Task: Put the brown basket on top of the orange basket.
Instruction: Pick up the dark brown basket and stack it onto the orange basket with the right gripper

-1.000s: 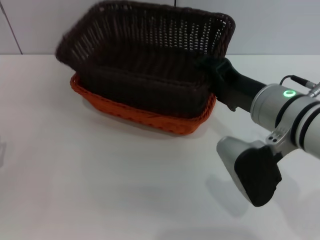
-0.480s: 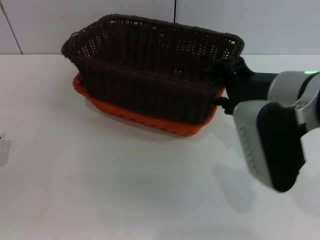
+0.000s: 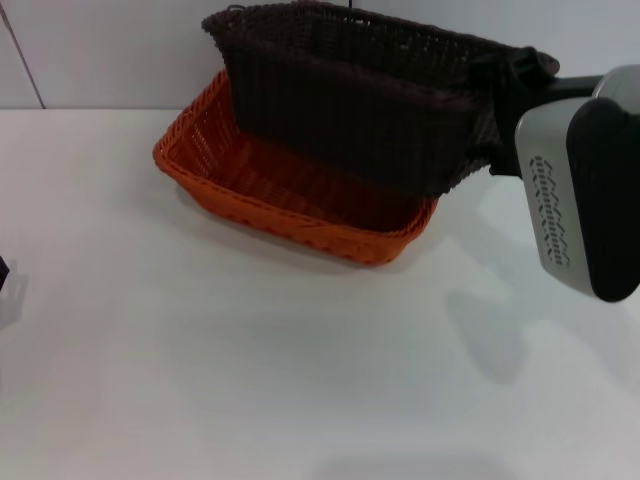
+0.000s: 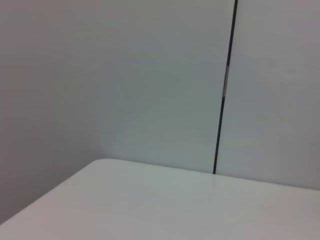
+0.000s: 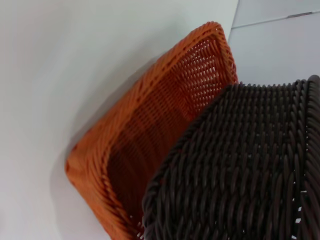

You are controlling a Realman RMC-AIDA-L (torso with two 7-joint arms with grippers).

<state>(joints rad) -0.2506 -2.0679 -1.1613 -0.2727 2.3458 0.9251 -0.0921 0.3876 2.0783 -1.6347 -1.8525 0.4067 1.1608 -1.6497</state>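
The white tabletop [image 3: 250,380] carries the orange basket [image 3: 290,195], which sits toward the far edge, near the middle. The brown basket [image 3: 360,110] hangs tilted above the orange one's far half, lifted off the tabletop, its lower edge dipping into the orange interior; whether the two touch cannot be told. The right gripper [image 3: 510,100] has its jaws closed on the brown basket's right-hand rim. The left gripper is off by the near left corner; its jaws cannot be told.

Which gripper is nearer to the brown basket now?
Right. The right gripper grips the brown basket at its right end; the left gripper is out of view.
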